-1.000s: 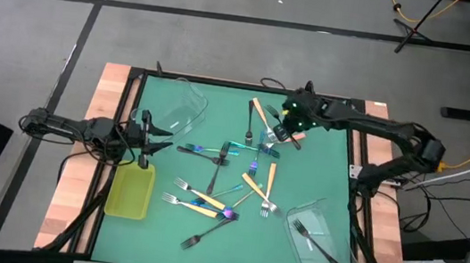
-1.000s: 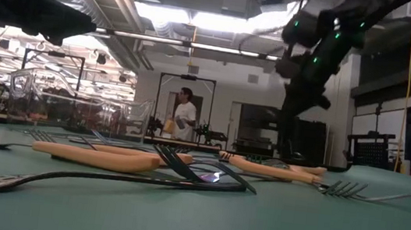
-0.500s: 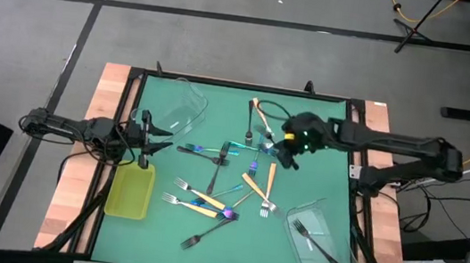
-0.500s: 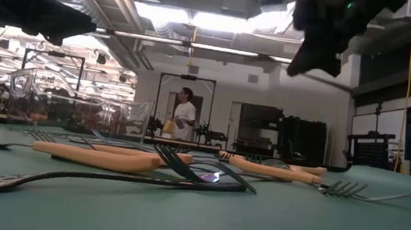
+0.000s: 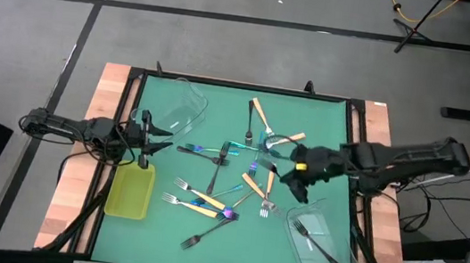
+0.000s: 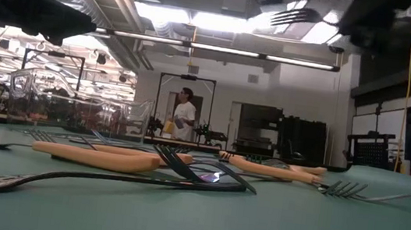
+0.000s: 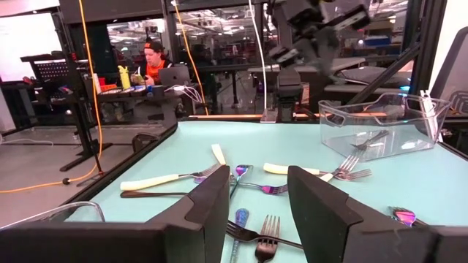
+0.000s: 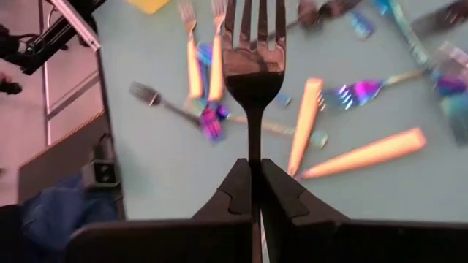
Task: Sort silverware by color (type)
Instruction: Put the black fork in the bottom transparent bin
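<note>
Right claw [image 8: 255, 191] clenched on dark fork [image 8: 254, 51]; high view shows fork's head.

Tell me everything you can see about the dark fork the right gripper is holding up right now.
The dark grey-black fork is slim and one colour throughout, with a matte metallic look. It has four tines and a narrow neck leading into a thin handle. The right gripper is shut on that handle, so the head juts out past the fingertips. It hangs in the air above the green table, touching nothing else. In the low view it shows high up, tines pointing sideways.
</note>
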Motion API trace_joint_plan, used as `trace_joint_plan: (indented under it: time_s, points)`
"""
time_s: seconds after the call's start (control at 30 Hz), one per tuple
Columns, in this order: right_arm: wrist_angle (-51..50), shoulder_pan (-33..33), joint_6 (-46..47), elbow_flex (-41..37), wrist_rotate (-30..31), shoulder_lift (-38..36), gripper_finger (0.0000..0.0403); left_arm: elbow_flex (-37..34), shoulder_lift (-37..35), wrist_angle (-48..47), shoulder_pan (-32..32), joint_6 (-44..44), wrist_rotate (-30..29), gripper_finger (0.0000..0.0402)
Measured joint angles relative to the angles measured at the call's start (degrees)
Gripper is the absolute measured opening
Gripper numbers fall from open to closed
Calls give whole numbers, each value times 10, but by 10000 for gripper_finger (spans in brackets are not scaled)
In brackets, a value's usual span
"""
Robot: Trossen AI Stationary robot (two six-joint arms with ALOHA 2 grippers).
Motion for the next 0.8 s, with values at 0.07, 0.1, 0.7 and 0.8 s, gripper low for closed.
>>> trace_joint_plan:
  time_s: [0.07,0.1,0.7,0.8]
  points:
    - [-8,33,40,0,12,-3,0,0,0,0,0,0,0,133]
    - [-11,50,60,0,18,-4,0,0,0,0,0,0,0,133]
    - [-59,372,376,0,225,6,0,0,0,0,0,0,0,133]
    - [-76,418,417,0,231,20,0,0,0,0,0,0,0,133]
